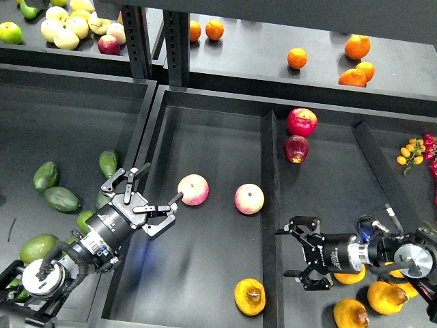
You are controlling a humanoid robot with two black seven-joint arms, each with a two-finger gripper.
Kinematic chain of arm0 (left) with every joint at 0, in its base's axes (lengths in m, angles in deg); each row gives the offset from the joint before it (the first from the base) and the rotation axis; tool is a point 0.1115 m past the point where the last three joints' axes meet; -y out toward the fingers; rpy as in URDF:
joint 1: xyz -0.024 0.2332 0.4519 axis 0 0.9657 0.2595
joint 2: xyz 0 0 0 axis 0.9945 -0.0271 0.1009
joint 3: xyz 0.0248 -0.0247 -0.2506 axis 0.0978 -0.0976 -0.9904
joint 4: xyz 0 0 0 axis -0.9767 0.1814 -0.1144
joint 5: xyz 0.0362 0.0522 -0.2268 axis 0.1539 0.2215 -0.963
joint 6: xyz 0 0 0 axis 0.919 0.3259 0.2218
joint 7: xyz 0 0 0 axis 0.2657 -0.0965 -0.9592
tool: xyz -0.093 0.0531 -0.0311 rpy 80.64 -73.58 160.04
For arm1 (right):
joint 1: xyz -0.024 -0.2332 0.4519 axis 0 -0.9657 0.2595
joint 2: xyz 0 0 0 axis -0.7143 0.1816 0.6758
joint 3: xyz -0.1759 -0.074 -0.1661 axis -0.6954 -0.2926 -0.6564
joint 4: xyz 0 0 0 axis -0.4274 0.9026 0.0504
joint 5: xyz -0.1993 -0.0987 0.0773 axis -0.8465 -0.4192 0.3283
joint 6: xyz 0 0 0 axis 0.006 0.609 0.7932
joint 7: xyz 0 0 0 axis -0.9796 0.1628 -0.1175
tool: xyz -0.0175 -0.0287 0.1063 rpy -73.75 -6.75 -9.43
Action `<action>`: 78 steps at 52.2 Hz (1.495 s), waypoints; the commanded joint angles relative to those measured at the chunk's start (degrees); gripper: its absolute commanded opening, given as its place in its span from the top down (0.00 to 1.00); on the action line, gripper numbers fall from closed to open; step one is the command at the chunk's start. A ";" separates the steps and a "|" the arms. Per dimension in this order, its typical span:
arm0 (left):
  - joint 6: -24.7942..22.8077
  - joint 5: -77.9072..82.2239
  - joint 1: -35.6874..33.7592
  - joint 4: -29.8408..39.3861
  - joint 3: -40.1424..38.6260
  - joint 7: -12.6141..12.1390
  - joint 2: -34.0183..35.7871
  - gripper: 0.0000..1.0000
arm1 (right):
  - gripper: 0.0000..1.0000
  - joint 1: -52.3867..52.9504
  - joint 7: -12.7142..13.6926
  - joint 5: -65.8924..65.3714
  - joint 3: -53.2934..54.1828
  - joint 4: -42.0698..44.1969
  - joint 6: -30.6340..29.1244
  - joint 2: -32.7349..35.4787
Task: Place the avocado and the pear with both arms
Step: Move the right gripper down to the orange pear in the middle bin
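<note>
1. On the far left, in the left bin, the avocados lie in a loose group; the nearest dark one [108, 162] sits just left of the left tool, against the bin wall [140, 130].
2. The left tool [156, 196] hangs open and empty over the middle bin, its fingers spread, one tip close to a pink apple [193, 189]. To take an avocado it should, I judge, swing back left over the wall, come down with the fruit's narrow width between the fingers, and close gently, since the glossy skin may slip.
3. A second apple [249, 199] lies right of the first. A pear [250, 296] rests near the front of the middle bin, stem end up.
4. The right tool [295, 258] is open too, holding nothing, pointing left at the divider [270, 205]. More pears [386, 296] lie under and near its arm in the right bin.
5. For the pear, the right tool should centre on the round body, not the dimpled end, and stay clear of the divider while closing.
6. Oranges [356, 46] on the far shelf are no part of this.
</note>
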 commanded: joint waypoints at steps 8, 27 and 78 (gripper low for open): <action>0.00 0.00 0.03 0.08 -0.01 0.00 0.00 0.01 | 0.00 -0.34 0.00 -0.72 -1.15 0.50 0.00 -2.90; 0.00 0.00 -0.06 0.08 -0.01 0.00 0.00 0.01 | 0.01 0.01 0.00 0.24 -6.60 -0.29 0.00 -2.37; 0.00 0.00 0.12 0.44 -0.19 0.00 0.00 0.01 | 0.15 -1.31 0.00 1.38 -11.09 3.23 0.00 -6.68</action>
